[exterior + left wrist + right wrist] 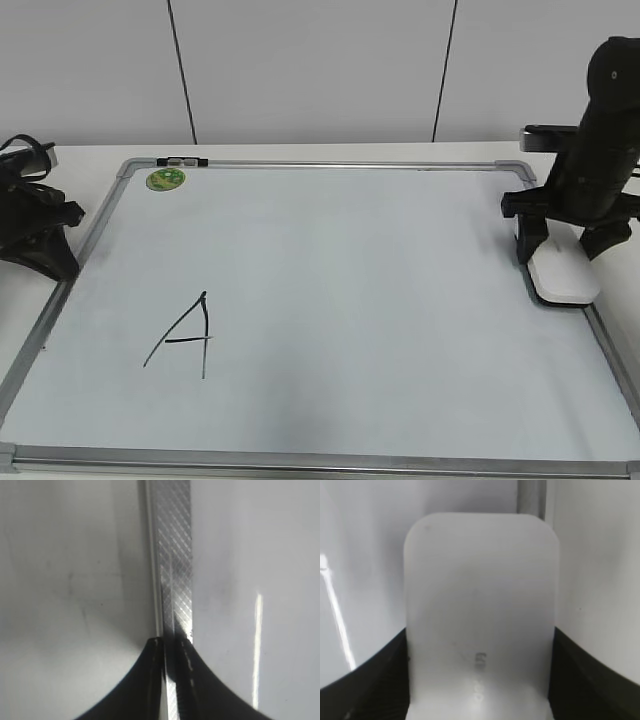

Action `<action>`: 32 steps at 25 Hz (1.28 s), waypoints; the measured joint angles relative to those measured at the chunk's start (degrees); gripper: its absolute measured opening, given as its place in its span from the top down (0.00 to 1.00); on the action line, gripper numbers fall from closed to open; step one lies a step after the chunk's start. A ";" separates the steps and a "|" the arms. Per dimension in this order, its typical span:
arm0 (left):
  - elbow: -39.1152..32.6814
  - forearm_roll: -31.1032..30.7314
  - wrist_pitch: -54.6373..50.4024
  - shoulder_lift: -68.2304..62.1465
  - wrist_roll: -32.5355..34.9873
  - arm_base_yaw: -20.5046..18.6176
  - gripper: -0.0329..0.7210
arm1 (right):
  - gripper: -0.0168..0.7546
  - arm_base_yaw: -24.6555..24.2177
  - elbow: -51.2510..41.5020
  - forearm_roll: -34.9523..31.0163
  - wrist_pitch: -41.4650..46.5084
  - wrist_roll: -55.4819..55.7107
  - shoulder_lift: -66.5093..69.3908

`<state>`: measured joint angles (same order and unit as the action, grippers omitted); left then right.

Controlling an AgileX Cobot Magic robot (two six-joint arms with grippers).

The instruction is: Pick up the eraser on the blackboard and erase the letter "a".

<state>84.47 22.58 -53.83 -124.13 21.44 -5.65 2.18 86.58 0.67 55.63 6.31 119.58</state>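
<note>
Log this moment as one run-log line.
right end effector: straddling eraser at board right edge | left end effector: idle, left frame | small "a": not seen | large "A": intact

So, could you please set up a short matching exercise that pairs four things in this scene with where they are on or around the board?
Things:
1. eraser
2. large letter "A"
3. green sticker
4. left gripper

Places:
a. near the far left corner of the blackboard
b. at the board's right edge, between the jaws of the right gripper
c. beside the board's left frame
d. on the near left part of the board

Pairs: 1-b, 2-d, 3-a, 4-c
</note>
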 joint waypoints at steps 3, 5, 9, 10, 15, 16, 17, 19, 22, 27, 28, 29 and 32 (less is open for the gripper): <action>0.00 0.00 0.00 0.00 0.00 0.00 0.91 | 0.30 0.00 0.99 -0.11 1.24 0.00 1.33; 0.00 0.00 0.00 0.00 0.00 0.00 0.91 | 0.30 0.00 1.30 -0.67 1.38 0.00 1.45; 0.00 0.00 0.00 0.00 0.00 0.00 0.91 | 0.30 0.00 1.30 -0.67 1.41 -0.21 1.55; 0.00 0.00 0.00 0.00 0.00 0.00 0.91 | 0.30 0.00 1.30 -0.67 1.41 -0.52 1.55; 0.00 0.00 0.00 0.00 0.00 0.00 0.91 | 0.27 0.00 1.30 -0.67 1.51 -1.30 1.66; 0.00 0.00 0.00 0.00 0.00 0.00 0.91 | 0.25 0.00 1.30 -0.67 1.51 -1.42 1.78; 0.00 0.00 0.00 0.00 0.00 0.00 0.91 | 0.23 0.00 1.30 -0.67 1.51 -1.42 1.78; 0.00 0.00 0.00 0.00 0.00 0.00 0.91 | 0.21 0.00 1.30 -1.13 1.51 -1.53 1.78; 0.00 0.00 0.00 0.00 0.00 0.00 0.91 | 0.20 0.00 1.88 -1.92 2.23 -1.53 1.78; 0.00 0.00 0.00 0.00 0.00 0.00 0.90 | 0.20 0.00 6.50 -0.67 6.65 -1.66 2.00; 0.00 0.00 0.00 0.00 0.00 0.00 0.90 | 0.20 0.00 7.65 -0.20 7.49 -1.66 2.00; 0.00 0.00 0.00 0.00 0.00 0.00 0.90 | 0.20 0.00 9.03 0.34 8.55 -1.66 2.00; 0.00 0.00 0.00 0.00 0.15 0.00 0.87 | 0.21 0.00 12.75 1.10 12.08 -1.74 2.00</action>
<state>84.47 22.58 -53.83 -124.13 21.58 -5.65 2.18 99.33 1.77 67.70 4.57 121.58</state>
